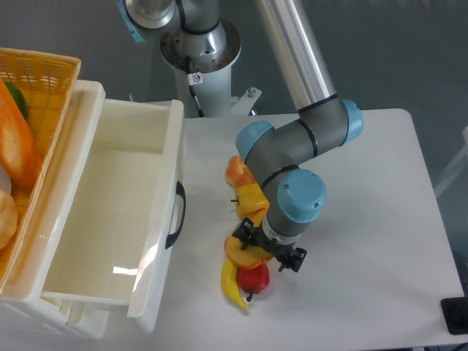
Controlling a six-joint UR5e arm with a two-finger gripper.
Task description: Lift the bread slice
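Note:
The bread slice (236, 253) lies flat on the white table, yellow-orange with a darker crust, and only its left part shows from under the wrist. My gripper (268, 248) hangs directly over it, pointing down. Its black fingertips (242, 234) stand wide apart, the left one over the slice and the right one off its right side, open. I cannot tell whether the fingers touch the slice.
A yellow bell pepper (253, 197) and an orange bun toy (235, 170) sit just behind the slice. A yellow banana (232, 286) and a red pepper (254, 279) lie against its front edge. A white open drawer (117, 219) and an orange basket (36, 80) stand at the left.

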